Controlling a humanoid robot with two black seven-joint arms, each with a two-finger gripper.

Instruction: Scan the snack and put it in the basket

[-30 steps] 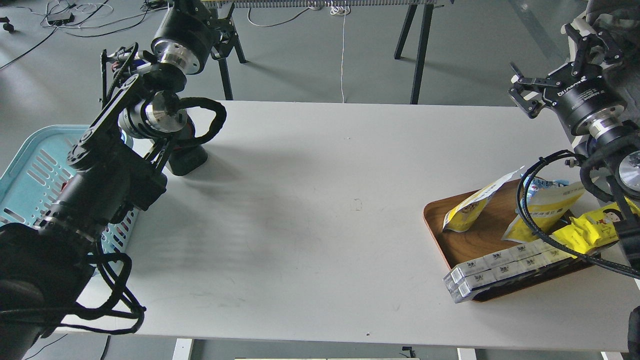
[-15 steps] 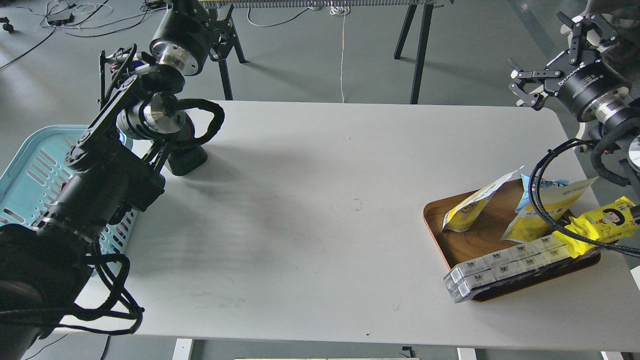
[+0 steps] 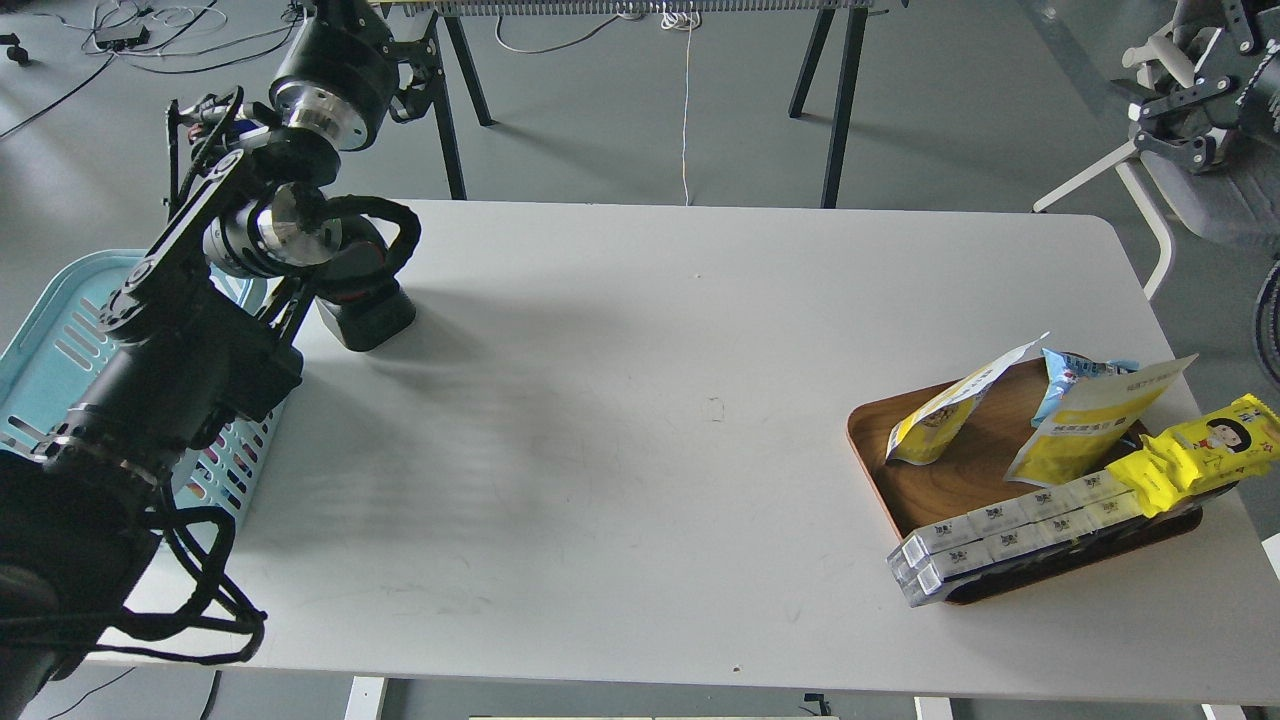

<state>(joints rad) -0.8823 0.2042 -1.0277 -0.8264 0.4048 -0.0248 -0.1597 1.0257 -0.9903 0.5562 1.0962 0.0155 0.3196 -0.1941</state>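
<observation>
The snack (image 3: pixel 945 408), a pouch with a white top and yellow bottom, leans in the left part of the brown wooden tray (image 3: pixel 880 450) at the table's right. The light blue basket (image 3: pixel 45 320) stands off the table's left edge, partly hidden by my left arm. My left gripper (image 3: pixel 400 40) is at the top edge above the table's far left corner, dark and cut off. My right gripper (image 3: pixel 1160 125) is high in the top right corner, far from the tray, its fingers spread and empty.
The tray also holds a yellow pouch with a light-blue packet behind it, a bright yellow packet with a cartoon face (image 3: pixel 1200 450) and long white boxes (image 3: pixel 1000 535). A black device (image 3: pixel 365 310) stands on the table's far left. A chair (image 3: pixel 1200 190) stands beyond the right edge.
My right arm has risen and swung up and to the right, off the tray, uncovering the snacks. My left arm has shifted slightly left.
</observation>
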